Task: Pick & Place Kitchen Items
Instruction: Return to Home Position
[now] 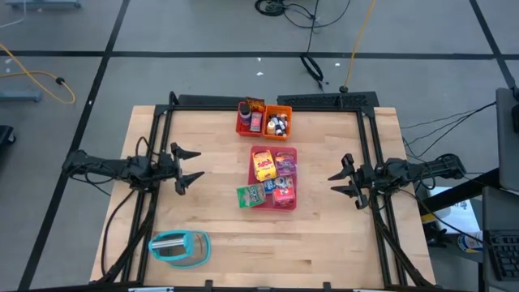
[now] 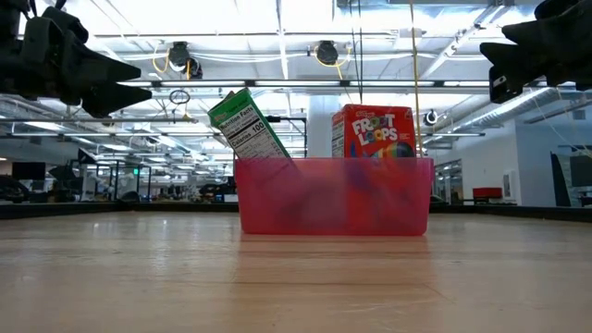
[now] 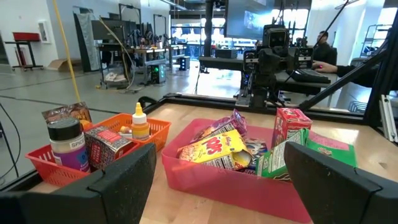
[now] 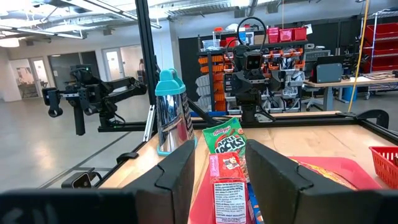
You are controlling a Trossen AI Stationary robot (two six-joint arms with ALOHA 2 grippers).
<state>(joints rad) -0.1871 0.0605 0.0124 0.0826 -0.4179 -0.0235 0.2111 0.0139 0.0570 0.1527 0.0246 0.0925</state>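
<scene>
The kitchen items lie heaped in a flat pink-red tray (image 1: 290, 152) at the table's middle. Among them are a yellow box (image 3: 214, 148), a red Froot Loops box (image 2: 373, 132) and a green box (image 2: 245, 125) that leans tilted on the tray's rim at its near left corner. More items fill a red bin (image 3: 56, 168) and an orange bin (image 3: 158, 129) at the far edge. My left gripper (image 1: 195, 165) hangs open above the table, left of the tray. My right gripper (image 1: 334, 182) hangs partly shut to the tray's right. Neither has anything between its fingers.
A steel bottle with a teal lid (image 1: 180, 247) stands near the table's near left corner. A dark frame (image 1: 324, 99) runs along the far edge and down both sides. Bare wood lies between each gripper and the tray.
</scene>
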